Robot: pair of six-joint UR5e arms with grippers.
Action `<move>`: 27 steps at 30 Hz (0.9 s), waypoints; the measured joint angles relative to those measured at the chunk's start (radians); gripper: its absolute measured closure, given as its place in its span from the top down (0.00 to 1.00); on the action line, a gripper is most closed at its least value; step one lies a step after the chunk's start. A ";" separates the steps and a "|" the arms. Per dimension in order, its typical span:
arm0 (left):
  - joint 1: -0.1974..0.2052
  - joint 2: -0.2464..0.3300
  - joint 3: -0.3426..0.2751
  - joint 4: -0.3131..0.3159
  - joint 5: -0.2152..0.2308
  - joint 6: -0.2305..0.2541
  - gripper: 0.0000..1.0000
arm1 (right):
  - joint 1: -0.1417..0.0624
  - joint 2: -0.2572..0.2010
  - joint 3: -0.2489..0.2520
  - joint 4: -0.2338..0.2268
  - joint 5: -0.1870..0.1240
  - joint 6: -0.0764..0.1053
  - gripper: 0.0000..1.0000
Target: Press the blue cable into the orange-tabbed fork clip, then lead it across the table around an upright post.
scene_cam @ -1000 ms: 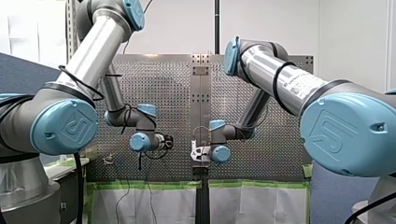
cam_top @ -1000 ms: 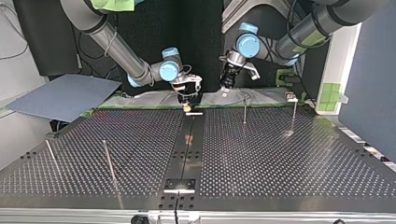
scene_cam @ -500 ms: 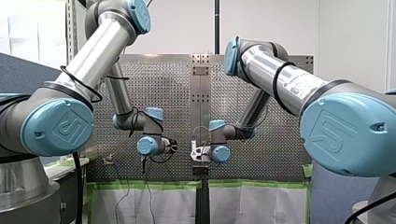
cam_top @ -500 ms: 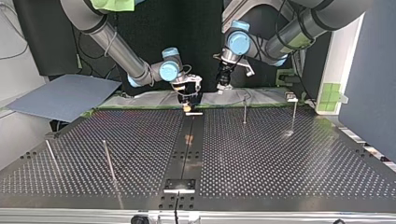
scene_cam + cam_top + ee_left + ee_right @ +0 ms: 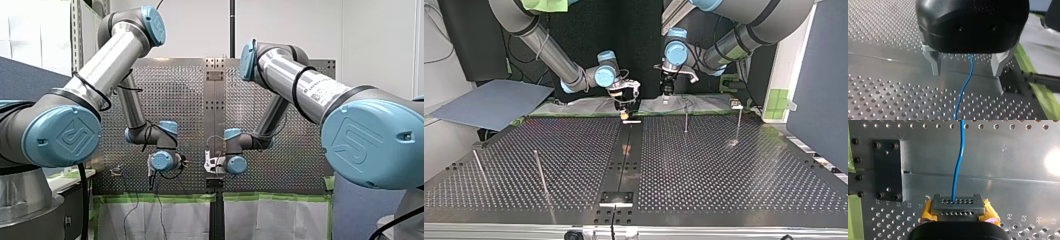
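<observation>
Blue cable (image 5: 958, 167): pinched in right tool (image 5: 958, 203) at far middle of the counter (image 5: 724, 175) in the top view, trailing beneath left tool (image 5: 966, 72), spread wide over it. Looks like handover, before any pressing into fork clip. Next: lower left tool, close squarely on cable.

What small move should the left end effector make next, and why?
Probably lower my left end effector and close it on the blue cable. Its fingers are open with the cable running between them, while my right end effector holds the cable clamped further along.
</observation>
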State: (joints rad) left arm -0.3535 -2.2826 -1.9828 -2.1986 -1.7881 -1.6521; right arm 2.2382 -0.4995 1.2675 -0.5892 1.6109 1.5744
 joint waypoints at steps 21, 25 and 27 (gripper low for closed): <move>0.000 -0.003 0.062 -0.012 -0.179 0.031 1.00 | 0.000 0.000 0.000 0.002 0.000 0.000 0.00; 0.003 -0.021 0.084 -0.027 -0.193 0.032 1.00 | 0.000 0.000 0.000 0.002 0.000 0.000 0.00; 0.002 -0.037 0.098 -0.037 -0.195 0.033 1.00 | 0.000 0.000 0.000 0.002 0.000 0.000 0.00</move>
State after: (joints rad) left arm -0.3516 -2.3193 -1.8851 -2.2353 -1.9826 -1.6195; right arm 2.2386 -0.4993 1.2677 -0.5874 1.6109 1.5742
